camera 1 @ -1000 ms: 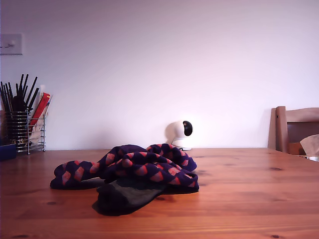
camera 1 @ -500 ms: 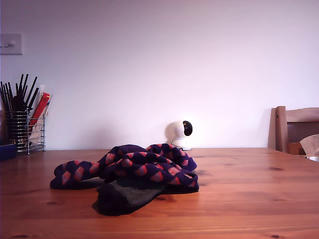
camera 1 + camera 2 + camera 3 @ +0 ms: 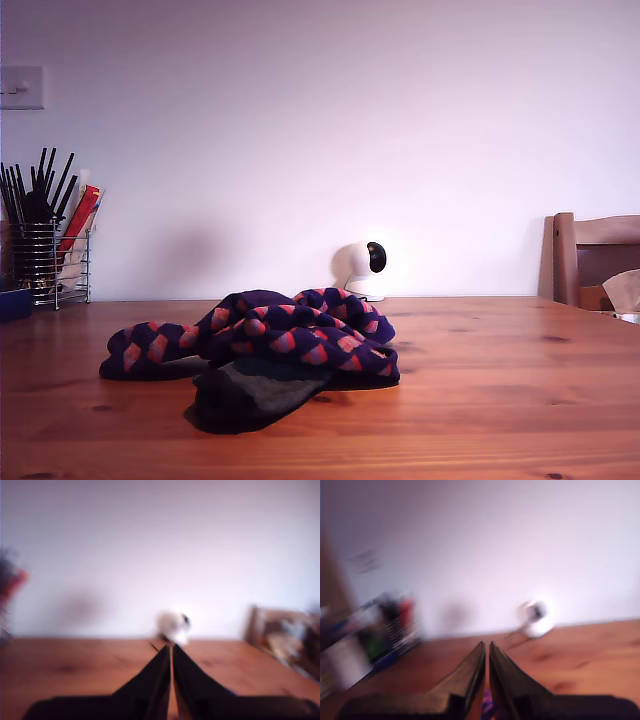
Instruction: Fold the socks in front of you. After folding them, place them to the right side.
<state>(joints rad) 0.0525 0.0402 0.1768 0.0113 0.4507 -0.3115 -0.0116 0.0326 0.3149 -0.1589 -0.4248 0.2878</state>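
The socks lie in a loose heap on the wooden table (image 3: 500,400), a little toward the exterior view's left of middle. The navy-purple socks with red-pink checks (image 3: 290,335) are tangled on top. A plain dark grey sock (image 3: 250,390) sticks out at the front of the heap. Neither arm shows in the exterior view. My first gripper (image 3: 171,650) is shut with nothing in it and points over bare table. My second gripper (image 3: 486,645) is shut too, and a sliver of purple sock (image 3: 488,707) shows below its fingers. Both wrist views are blurred.
A small white round device (image 3: 362,268) stands behind the heap by the wall. A wire holder of dark utensils (image 3: 45,255) stands at the exterior view's far left. A wooden chair (image 3: 595,255) stands at the exterior view's right edge.
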